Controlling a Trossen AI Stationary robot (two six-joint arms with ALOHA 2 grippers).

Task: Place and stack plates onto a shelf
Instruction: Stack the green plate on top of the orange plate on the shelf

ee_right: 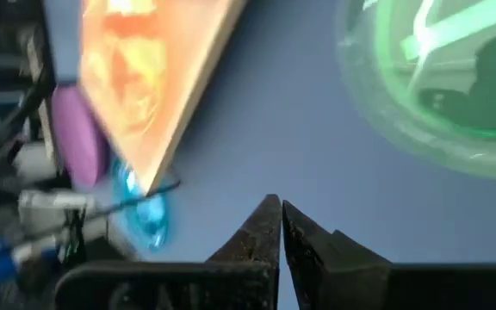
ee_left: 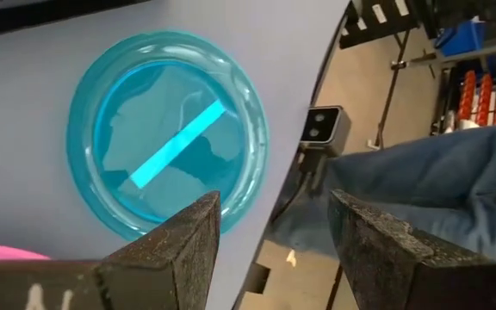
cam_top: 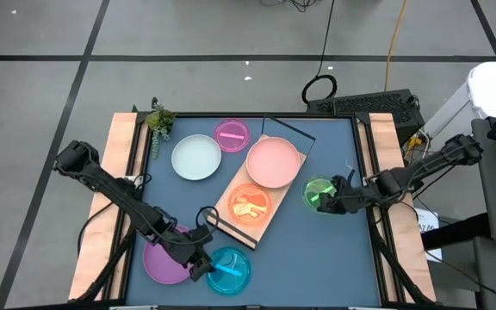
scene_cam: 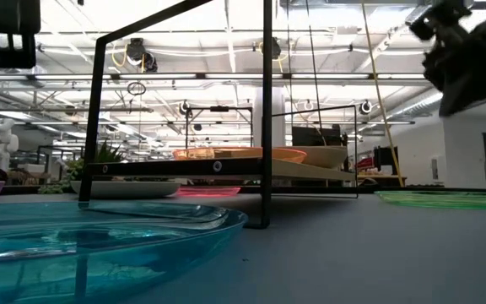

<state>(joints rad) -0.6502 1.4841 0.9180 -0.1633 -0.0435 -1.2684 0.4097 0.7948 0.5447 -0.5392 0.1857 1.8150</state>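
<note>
Purple plate (cam_top: 160, 261) sits at the table's front-left, left of the shelf (cam_top: 257, 194), partly under the left arm. Left gripper (cam_top: 203, 263) hovers between it and the blue translucent plate (cam_top: 229, 269), fingers (ee_left: 179, 250) apart with nothing between them; in the left wrist view the blue plate (ee_left: 169, 129) lies just ahead of the fingertips, one tip over its near rim, not gripped. Pale blue-white plate (cam_top: 196, 158) lies on the table left of the shelf's far end, small pink translucent plate (cam_top: 232, 133) just beside it, close to the shelf's far corner. Shelf runs diagonally mid-table, light wood board with black frame ends; orange translucent plate (cam_top: 250, 203) rests on its near half, salmon pink plate (cam_top: 273, 162) on its far half. Green translucent plate (cam_top: 319, 191) lies on the table right of the shelf. Right gripper (cam_top: 337, 197) is at the green plate's right edge, fingers (ee_right: 261, 232) pressed together, empty; in the right wrist view the green plate (ee_right: 429, 86) lies ahead of the tips, apart from them.
</note>
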